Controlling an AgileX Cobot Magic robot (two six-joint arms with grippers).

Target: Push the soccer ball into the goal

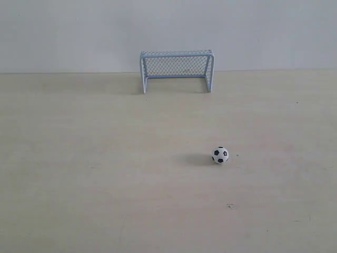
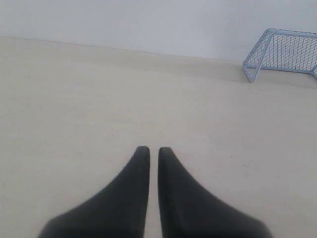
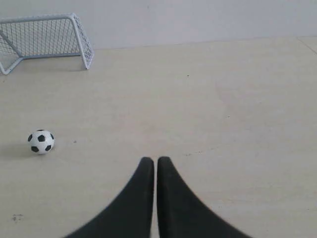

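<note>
The soccer ball (image 1: 220, 155), small and white with black patches, rests on the pale table right of centre; the right wrist view shows this soccer ball (image 3: 41, 142) too, well off to the side of my right gripper (image 3: 155, 159). The goal (image 1: 176, 70), a pale blue tube frame with mesh, stands at the table's far edge against the wall, its mouth facing the ball. The goal (image 3: 44, 39) appears in the right wrist view, and a corner of the goal (image 2: 282, 53) in the left wrist view. My left gripper (image 2: 153, 149) is shut and holds nothing. The right gripper is shut too, over bare table. Neither gripper appears in the exterior view.
The pale wooden table (image 1: 105, 158) runs back to a plain white wall (image 1: 63, 31). A small dark speck (image 1: 230, 206) marks the surface in front of the ball.
</note>
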